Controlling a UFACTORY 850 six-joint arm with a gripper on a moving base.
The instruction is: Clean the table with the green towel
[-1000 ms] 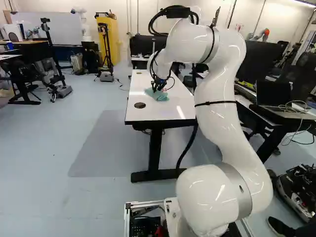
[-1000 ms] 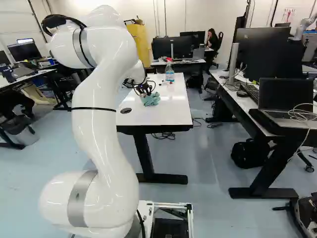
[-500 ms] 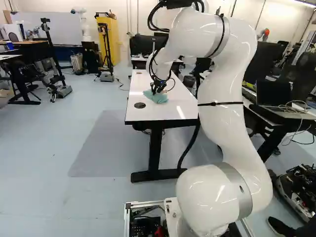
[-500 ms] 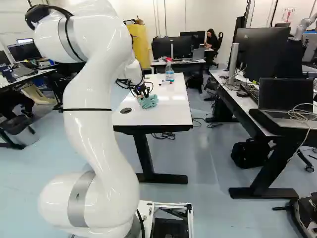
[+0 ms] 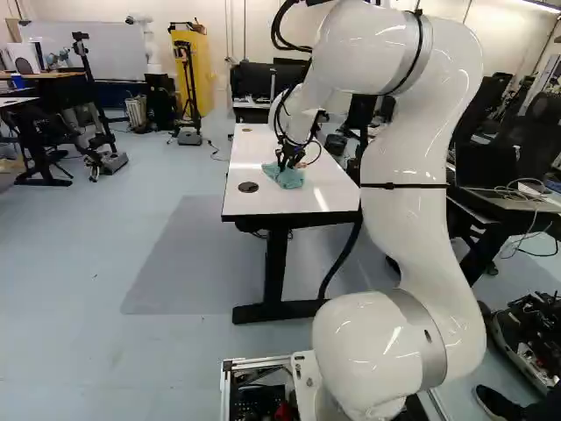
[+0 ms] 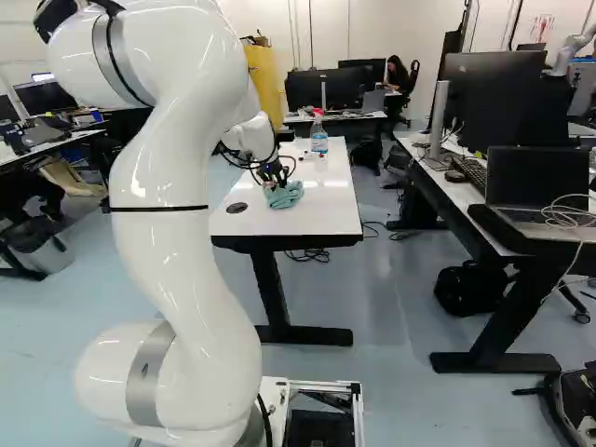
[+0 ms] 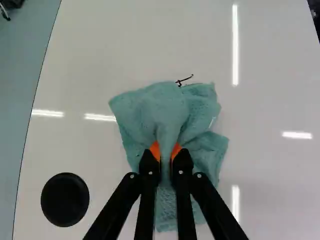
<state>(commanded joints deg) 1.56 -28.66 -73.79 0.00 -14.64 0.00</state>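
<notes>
Claw: the claw [image 6: 274, 183] is pinching a fold of cloth, both fingers pressing on it from two sides, and its tips are standing close together
Pads: in the wrist view the orange pads [image 7: 155, 150] are touching the fold, one on each side of it
Green towel: the green towel [image 7: 170, 112] is lying crumpled on the white table, its middle bunching up between the fingers, its loose parts spreading ahead of them and under them
Black mark: a thin black mark [image 7: 185, 79] is showing on the tabletop at the towel's edge, ahead of the fingers
Black disc: a round black disc [image 7: 65, 200] is sitting in the tabletop beside the fingers, apart from the towel
White table: the white table [image 5: 263, 203] is standing on dark legs, its glossy top reflecting bright streaks of light
Spray bottle: a clear spray bottle [image 6: 319, 140] is standing upright on the same table, beyond the towel in the right base view
Arm: the white arm [image 5: 399, 210] is rising from its lowest joint, bending over the table and reaching down to the towel
Laptop: a laptop [image 6: 537, 177] is standing open at the right of the right base view, a white cable [image 6: 562, 213] lying across it
Bag: a black bag [image 6: 470, 289] is resting on the floor
</notes>
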